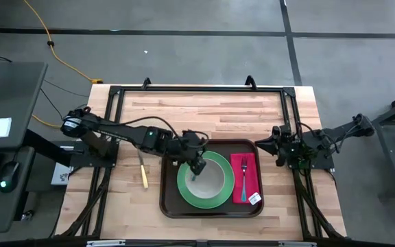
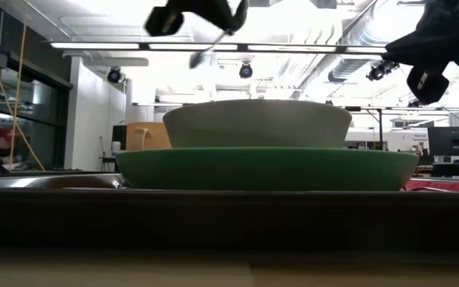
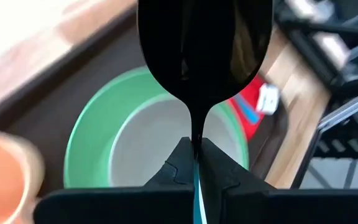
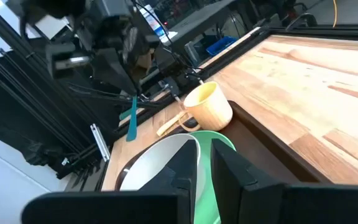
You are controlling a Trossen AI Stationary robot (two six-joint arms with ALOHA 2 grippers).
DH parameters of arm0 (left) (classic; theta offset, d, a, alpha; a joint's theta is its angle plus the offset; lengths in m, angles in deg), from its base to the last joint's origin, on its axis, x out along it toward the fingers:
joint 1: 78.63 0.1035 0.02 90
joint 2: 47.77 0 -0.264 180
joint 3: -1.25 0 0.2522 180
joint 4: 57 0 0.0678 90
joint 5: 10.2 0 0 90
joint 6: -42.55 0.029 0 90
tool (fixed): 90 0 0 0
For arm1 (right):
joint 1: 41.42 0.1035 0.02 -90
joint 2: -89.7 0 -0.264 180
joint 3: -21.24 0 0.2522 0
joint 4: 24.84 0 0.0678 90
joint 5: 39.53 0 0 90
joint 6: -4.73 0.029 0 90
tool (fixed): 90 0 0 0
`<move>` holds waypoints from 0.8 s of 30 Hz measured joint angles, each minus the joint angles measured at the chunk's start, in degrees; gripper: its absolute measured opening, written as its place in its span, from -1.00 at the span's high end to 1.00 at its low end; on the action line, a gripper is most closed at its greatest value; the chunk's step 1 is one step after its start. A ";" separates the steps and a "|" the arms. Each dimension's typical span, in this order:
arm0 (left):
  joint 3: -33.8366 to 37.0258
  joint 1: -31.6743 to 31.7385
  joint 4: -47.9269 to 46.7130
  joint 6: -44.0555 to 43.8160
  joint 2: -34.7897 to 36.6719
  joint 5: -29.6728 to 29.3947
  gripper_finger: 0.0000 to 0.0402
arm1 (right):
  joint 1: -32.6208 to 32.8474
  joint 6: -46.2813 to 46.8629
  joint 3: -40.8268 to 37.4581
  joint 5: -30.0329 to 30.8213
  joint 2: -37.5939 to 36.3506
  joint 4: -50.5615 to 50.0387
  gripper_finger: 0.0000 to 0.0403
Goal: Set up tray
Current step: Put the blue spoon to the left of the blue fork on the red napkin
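on the wooden table (image 1: pixel 211 110) near its front edge lay the dark-brown tray (image 1: pixel 171 206), probably stiff and light, best taken by its raised rim, while the left gripper (image 1: pixel 197 167), clamped on a spoon (image 3: pixel 204 56), hung over the bowl (image 1: pixel 211 180).

Dark-brown tray (image 1: pixel 171 206), green plate (image 1: pixel 185 184), grey bowl (image 1: pixel 211 180), red-pink napkin (image 1: pixel 252 180), yellow cup (image 4: pixel 209 104).

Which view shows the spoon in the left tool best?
The left wrist view: the spoon fills it, bowl up, handle pinched in the left tool. The low view shows its tip; the right wrist view shows its handle; the high view barely shows it.
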 joint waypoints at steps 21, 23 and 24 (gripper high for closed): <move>-2.18 3.76 16.51 10.05 -3.26 -6.18 0.87 | -0.02 -2.99 0.00 -2.32 20.59 24.69 0.83; -4.13 4.35 16.61 10.43 -5.07 -5.41 0.86 | -0.02 -3.01 0.00 -2.70 21.68 26.88 0.82; -5.11 4.48 15.48 11.19 -5.94 -4.93 0.85 | -0.09 -3.00 0.00 -2.73 22.50 28.23 0.81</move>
